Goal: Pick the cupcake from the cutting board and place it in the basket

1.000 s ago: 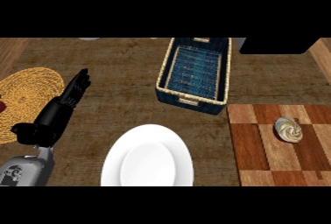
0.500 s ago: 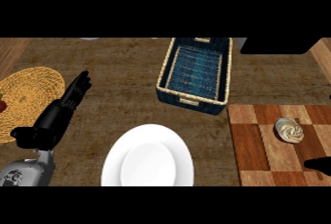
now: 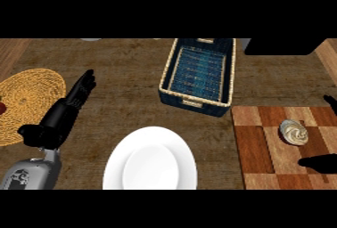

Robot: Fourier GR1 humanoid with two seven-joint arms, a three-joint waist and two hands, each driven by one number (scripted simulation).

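Cream-frosted round cupcake (image 3: 294, 132) sits on checkered wooden cutting board (image 3: 263, 151), 4 o'clock of dark blue woven basket (image 3: 199, 75). Left hand (image 3: 69, 107) flat, fingers straight, empty. Right hand (image 3: 320, 162): grip unclear.

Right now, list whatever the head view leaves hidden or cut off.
- Right hand: only dark tips show at the right edge; open or shut cannot be told.
- Red object on the woven mat: cut by the left edge, unidentifiable.
- Basket: far end cut off at the top.
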